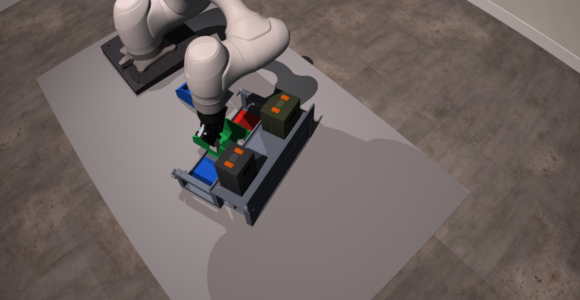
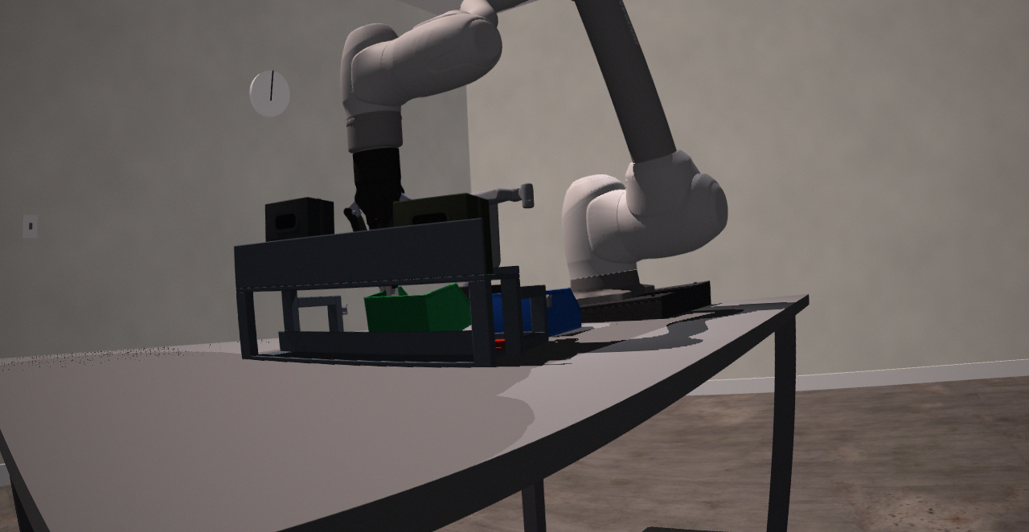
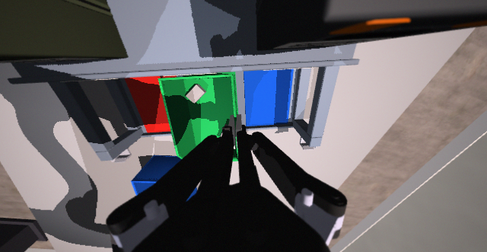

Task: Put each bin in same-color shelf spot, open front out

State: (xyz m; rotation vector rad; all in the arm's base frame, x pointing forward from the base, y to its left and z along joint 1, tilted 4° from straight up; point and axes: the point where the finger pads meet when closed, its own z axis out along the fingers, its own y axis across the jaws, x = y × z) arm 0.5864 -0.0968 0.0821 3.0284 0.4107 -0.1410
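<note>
The green bin is tilted in the middle of the shelf's lower level, between the red mark and the blue mark. Its far end reaches under the upper board, and its near end sticks out past the shelf's front. A white part lies inside it. My gripper is shut on the bin's thin right wall. A blue bin stands on the table in front of the shelf, near the arm's base.
The grey shelf carries a black box and an olive box on its upper board, either side of my wrist. The arm's base plate is at the table's back.
</note>
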